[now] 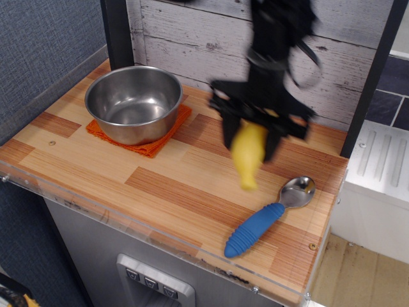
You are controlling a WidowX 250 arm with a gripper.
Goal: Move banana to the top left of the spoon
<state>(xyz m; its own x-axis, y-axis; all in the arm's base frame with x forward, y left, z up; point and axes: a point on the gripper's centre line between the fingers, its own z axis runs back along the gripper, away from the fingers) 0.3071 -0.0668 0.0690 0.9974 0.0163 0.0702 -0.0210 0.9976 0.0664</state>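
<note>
The bright yellow banana (247, 155) hangs nearly upright in my black gripper (251, 133), which is shut on its upper end. Both are blurred by motion. They are above the wooden counter, up and to the left of the spoon (270, 216). The spoon lies at the counter's front right, its metal bowl pointing back right and its ribbed blue handle pointing front left. I cannot tell how high the banana's lower tip is above the wood.
A steel bowl (133, 103) stands on an orange cloth (151, 144) at the back left. A grey plank wall (211, 38) runs behind the counter. A clear plastic lip (96, 208) edges the counter's front. A white appliance (377, 173) stands to the right.
</note>
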